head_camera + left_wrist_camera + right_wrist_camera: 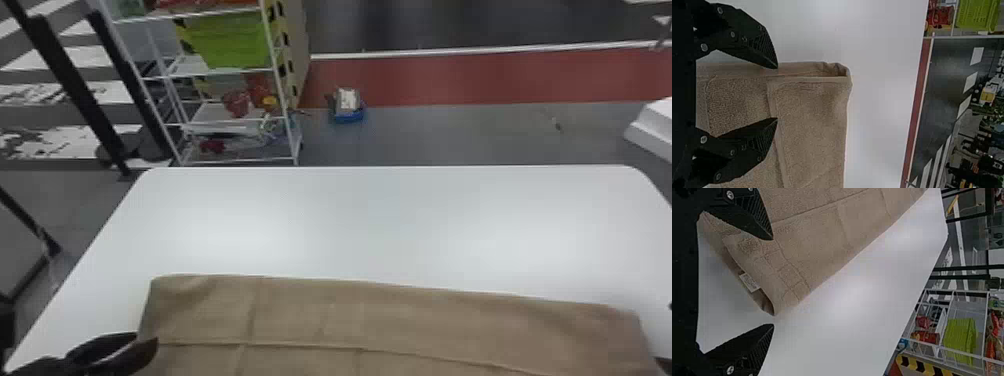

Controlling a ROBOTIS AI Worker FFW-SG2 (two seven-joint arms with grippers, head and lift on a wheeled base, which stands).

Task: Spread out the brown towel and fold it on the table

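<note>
- Towel (350, 320): matt cloth, rough looped pile, smoother woven bands.
- Tag (749, 282): smooth, thin.
- Table (375, 215): smooth, soft sheen.
- Left gripper (147, 338), right gripper (663, 332): ridged inner finger faces; screws (704, 47) metal, shiny.
- Basket (232, 42): plastic.
- Rack (285, 105): smooth, apparently coated metal.

I could read no words, brands or numbers. In my right wrist view, a small white label (750, 282) lay at an edge of the brown towel (809, 243), its faint marks too small for me to make out.
</note>
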